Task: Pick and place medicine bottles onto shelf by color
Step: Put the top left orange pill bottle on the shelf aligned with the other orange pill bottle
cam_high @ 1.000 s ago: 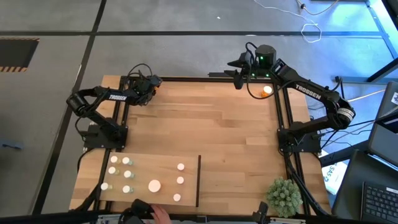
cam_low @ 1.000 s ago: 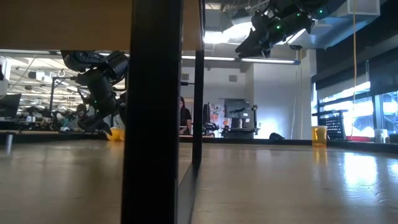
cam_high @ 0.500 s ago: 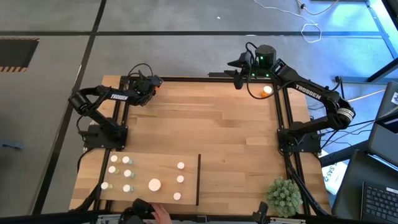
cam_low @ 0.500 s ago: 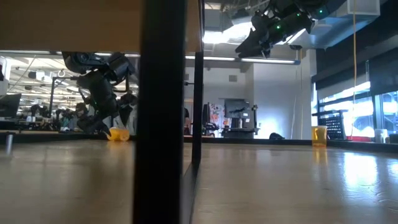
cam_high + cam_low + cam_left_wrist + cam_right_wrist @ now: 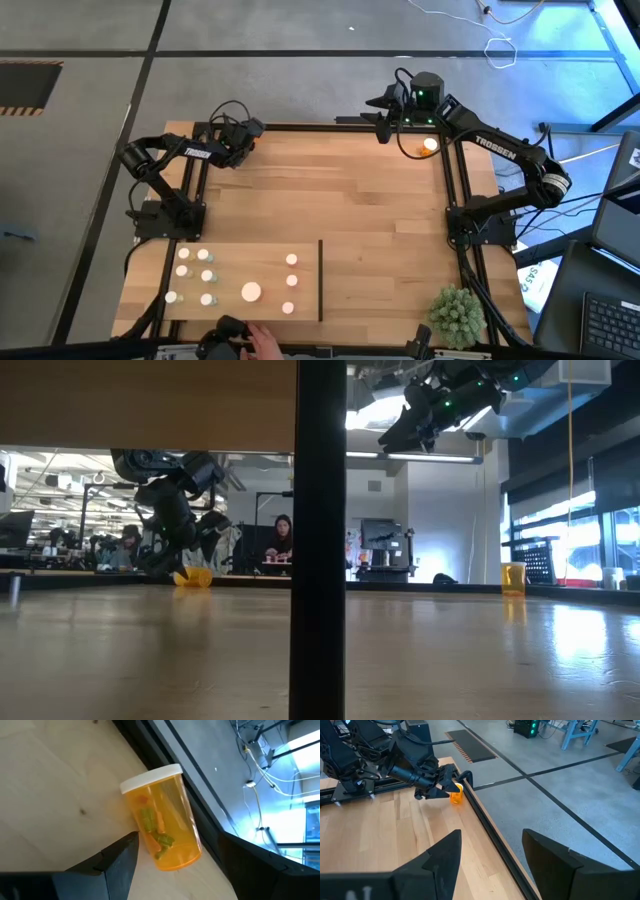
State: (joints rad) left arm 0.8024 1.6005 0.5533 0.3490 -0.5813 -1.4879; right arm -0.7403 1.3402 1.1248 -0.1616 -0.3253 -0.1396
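Note:
An orange medicine bottle (image 5: 162, 820) with a white cap lies on its side on the tabletop at the far left corner, beside the dark frame rail. My left gripper (image 5: 250, 133) is low there and open, one finger on each side of the bottle's base end. My right gripper (image 5: 383, 115) hangs open and high over the far edge, with nothing between its fingers. A second orange bottle (image 5: 430, 145) stands at the far right. Several white-capped bottles (image 5: 205, 277) stand on the pale shelf (image 5: 230, 265) near the front left, left of its dark divider (image 5: 320, 280). My left gripper comes at the bottle slanting down from the table's left. One finger (image 5: 122, 857) lies right beside the bottle's side near its base; I cannot tell whether it touches. The other finger (image 5: 250, 862) stands clear of the bottle.
A person's hand (image 5: 262, 343) is at the shelf's near edge. A spiky green plant ball (image 5: 457, 315) sits at the front right corner. Dark frame rails run along the table's far edge and sides. Bare planks lie between the shelf and the far edge.
My left gripper has edged a little along the far edge toward the orange bottle, its fingers still apart. The shelf has been shifted slightly with the person's hand on it: its divider now stands straighter, and in the low view it has slid to the right.

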